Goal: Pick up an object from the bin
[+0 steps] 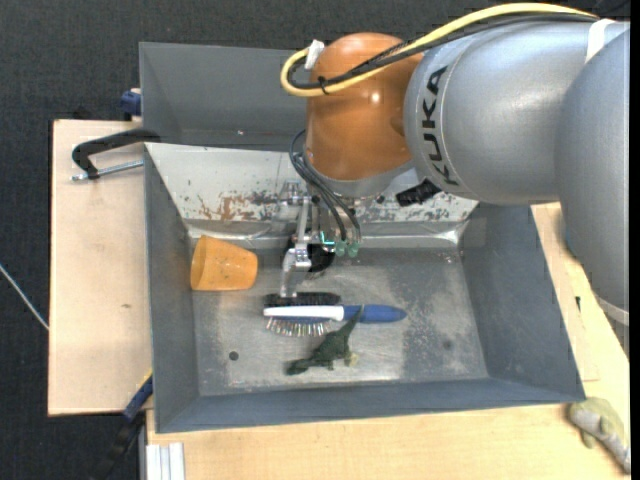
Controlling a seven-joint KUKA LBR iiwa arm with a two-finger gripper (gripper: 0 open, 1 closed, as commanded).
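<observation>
you have three loose things in the grey metal bin. an orange cup lies on its side near the bin's left wall, close to the left end of the brush's head. a brush with a white head and a blue handle lies across the middle of the bin's floor, with the handle pointing toward the right wall. a small green toy dinosaur lies just beside the brush on the side toward the bin's near wall, close under the handle's root.

the gripper comes straight down from the arm's orange cover, between the bin's far wall and the brush. its tip is at the left end of the brush head. you cannot tell whether it touches the brush, nor whether the tool is spread or pressed together. nothing can be seen held in it.

the bin's floor is scuffed bare metal, and its far wall has rust-coloured marks. beyond the far rim the ground is dark and speckled.
</observation>
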